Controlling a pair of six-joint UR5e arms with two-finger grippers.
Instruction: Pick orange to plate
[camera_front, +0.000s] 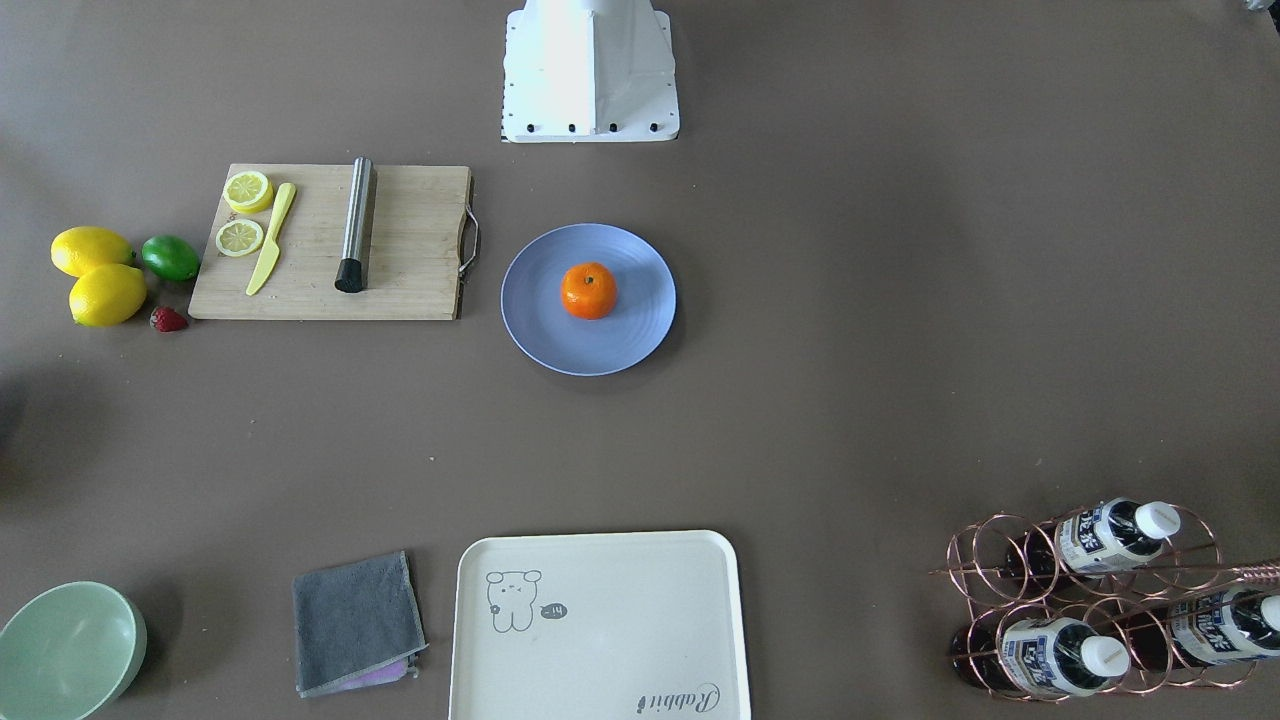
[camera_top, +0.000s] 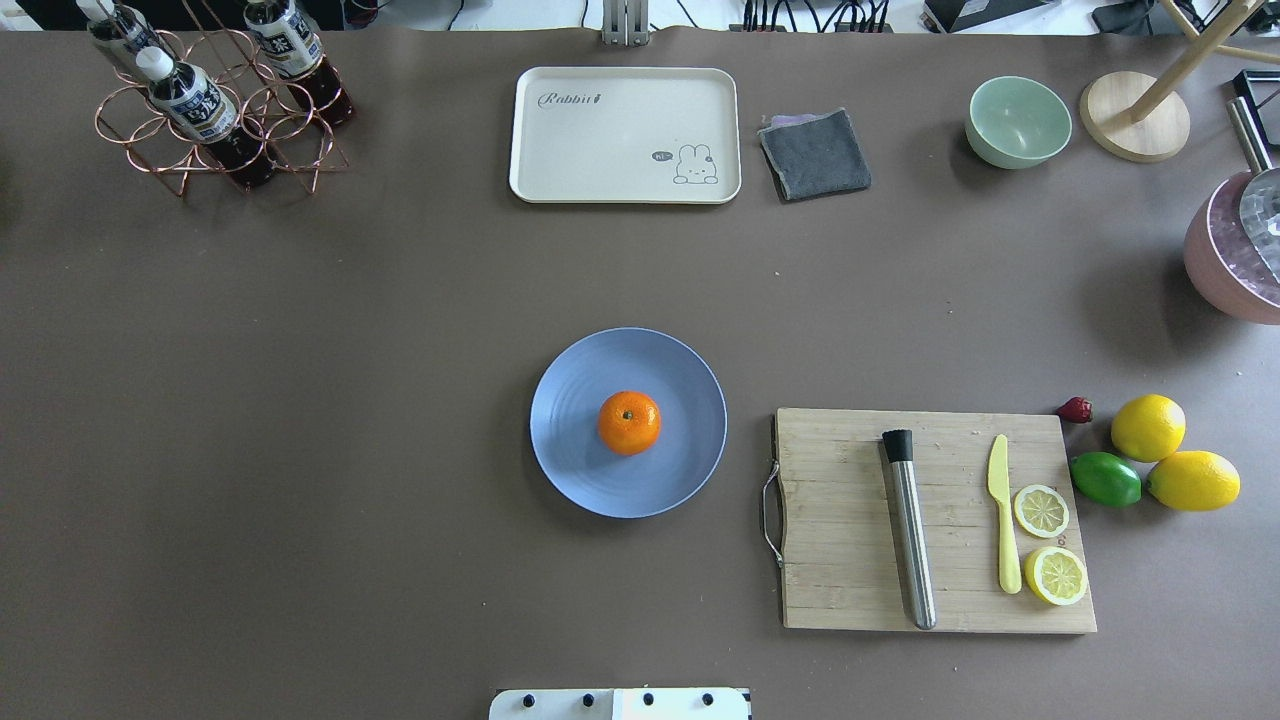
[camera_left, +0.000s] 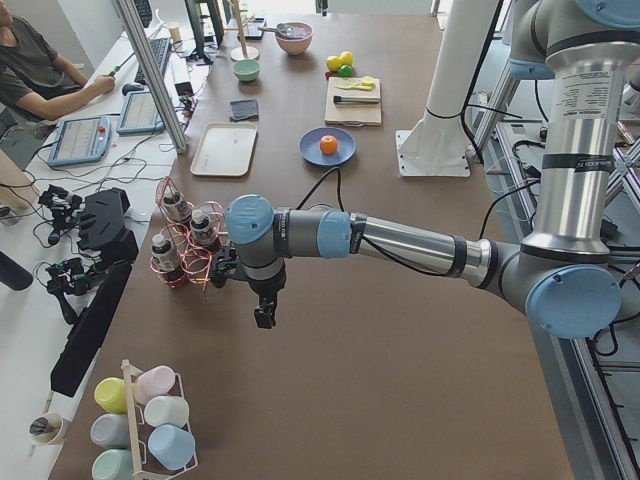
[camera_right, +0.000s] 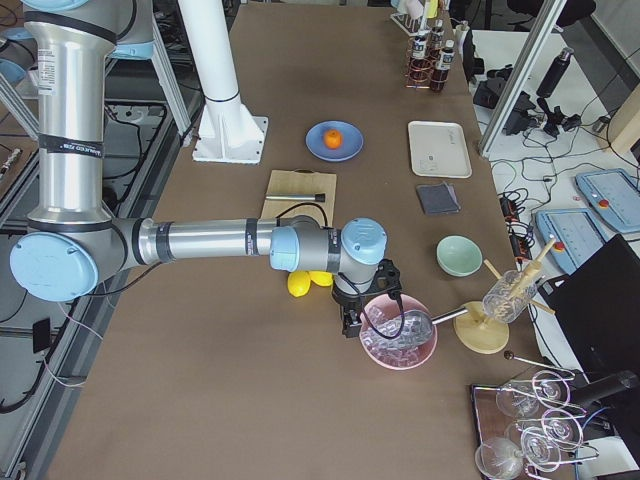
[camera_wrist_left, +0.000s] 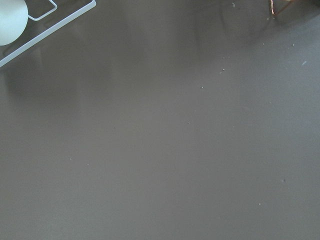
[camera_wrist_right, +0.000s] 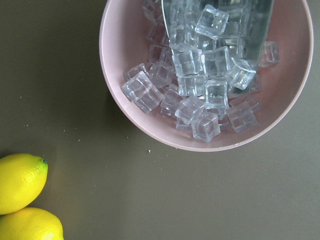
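The orange (camera_top: 629, 422) rests in the middle of the pale blue plate (camera_top: 575, 465) at the table's centre; it also shows in the front view as the orange (camera_front: 588, 290) on the plate (camera_front: 535, 325). No gripper touches either. My left gripper (camera_left: 264, 318) hangs over bare table at the left end, near the bottle rack, far from the plate. My right gripper (camera_right: 350, 325) hovers at the right end beside the pink bowl of ice. Neither gripper shows in the overhead or front view, so I cannot tell whether they are open or shut.
A wooden cutting board (camera_top: 850, 540) with a steel rod, yellow knife and lemon slices lies right of the plate. Lemons (camera_top: 1148, 427), a lime and a strawberry sit beyond it. A cream tray (camera_top: 625, 135), grey cloth, green bowl (camera_top: 1018, 121), bottle rack (camera_top: 210, 100) and pink ice bowl (camera_wrist_right: 125, 80) line the far side and ends.
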